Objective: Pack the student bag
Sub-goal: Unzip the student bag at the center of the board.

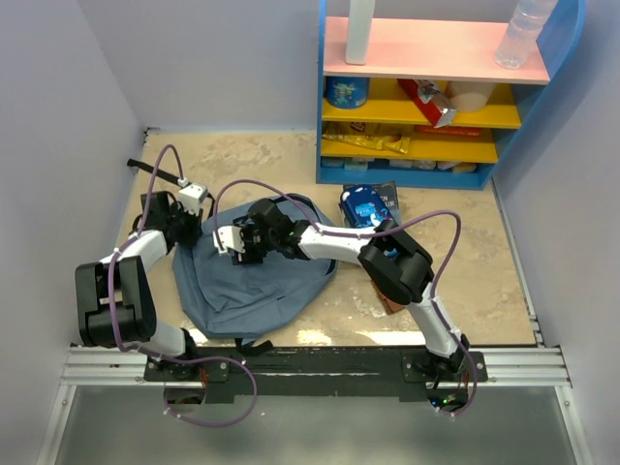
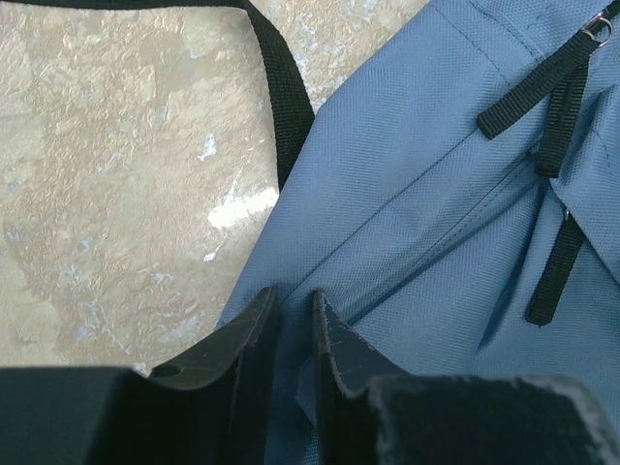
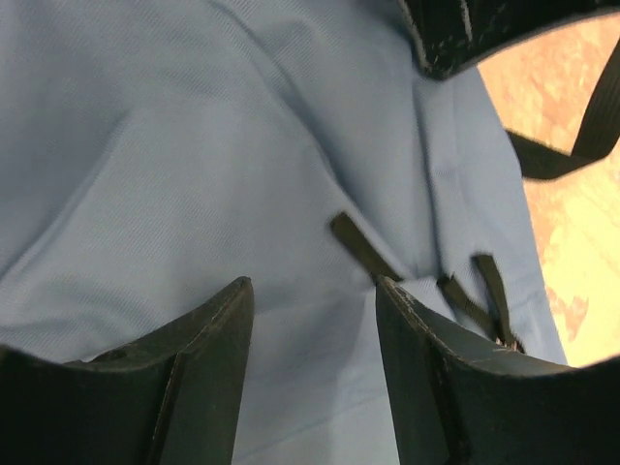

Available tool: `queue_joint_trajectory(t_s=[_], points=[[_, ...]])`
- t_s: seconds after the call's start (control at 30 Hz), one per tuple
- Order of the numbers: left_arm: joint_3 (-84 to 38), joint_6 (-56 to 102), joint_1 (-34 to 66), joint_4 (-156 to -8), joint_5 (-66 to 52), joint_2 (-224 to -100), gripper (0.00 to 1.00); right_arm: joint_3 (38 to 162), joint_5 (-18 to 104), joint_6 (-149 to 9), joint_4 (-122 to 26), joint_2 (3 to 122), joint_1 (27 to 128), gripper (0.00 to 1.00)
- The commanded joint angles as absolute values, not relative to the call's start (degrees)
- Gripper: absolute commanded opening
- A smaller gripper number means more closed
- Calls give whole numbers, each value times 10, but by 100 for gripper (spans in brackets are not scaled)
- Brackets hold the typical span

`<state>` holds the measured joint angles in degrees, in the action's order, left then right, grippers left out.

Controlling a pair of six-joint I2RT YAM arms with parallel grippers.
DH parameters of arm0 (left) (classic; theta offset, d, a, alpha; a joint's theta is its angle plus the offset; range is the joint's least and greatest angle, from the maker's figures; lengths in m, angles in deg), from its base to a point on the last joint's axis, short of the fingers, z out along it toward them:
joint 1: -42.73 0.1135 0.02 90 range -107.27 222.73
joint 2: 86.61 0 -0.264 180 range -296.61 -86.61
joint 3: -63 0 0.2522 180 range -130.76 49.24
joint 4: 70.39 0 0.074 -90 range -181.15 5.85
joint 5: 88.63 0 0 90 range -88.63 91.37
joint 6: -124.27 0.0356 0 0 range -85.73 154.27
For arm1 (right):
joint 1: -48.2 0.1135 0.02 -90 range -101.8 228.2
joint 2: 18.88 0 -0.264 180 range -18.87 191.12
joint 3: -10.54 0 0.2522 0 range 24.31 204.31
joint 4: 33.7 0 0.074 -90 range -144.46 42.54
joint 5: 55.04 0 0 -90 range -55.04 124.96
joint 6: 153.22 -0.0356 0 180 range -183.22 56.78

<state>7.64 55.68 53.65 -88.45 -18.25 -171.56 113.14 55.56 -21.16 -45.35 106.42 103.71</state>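
Observation:
The student bag [image 1: 254, 281], a slate-blue backpack, lies flat on the table left of centre, with a black strap [image 2: 286, 92] beside it. My left gripper [image 1: 190, 229] is at the bag's upper left edge. In the left wrist view it [image 2: 295, 302] is shut on a fold of the bag's fabric [image 2: 417, 194] next to the zipper seam. My right gripper [image 1: 235, 242] hovers over the bag's upper part. In the right wrist view it [image 3: 315, 287] is open and empty above the bag's fabric [image 3: 194, 145], with black zipper pulls [image 3: 360, 247] by its right finger. A blue book [image 1: 365, 205] lies right of the bag.
A blue shelf unit [image 1: 436, 97] with yellow and pink boards stands at the back right, holding snacks, a can and a bottle [image 1: 523, 34]. A brown object [image 1: 389, 302] lies partly hidden under my right arm. Walls close in at the left and the back.

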Motion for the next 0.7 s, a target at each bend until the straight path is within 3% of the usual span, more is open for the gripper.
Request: queue_joint_trajectory(t_s=[0.0, 0.67], points=[[60, 550, 542, -885, -206, -1711, 26, 1191, 576, -169, -443, 1086, 1037, 56], [64, 566, 542, -888, -215, -1702, 26, 1321, 555, -144, -580, 1166, 1021, 50]])
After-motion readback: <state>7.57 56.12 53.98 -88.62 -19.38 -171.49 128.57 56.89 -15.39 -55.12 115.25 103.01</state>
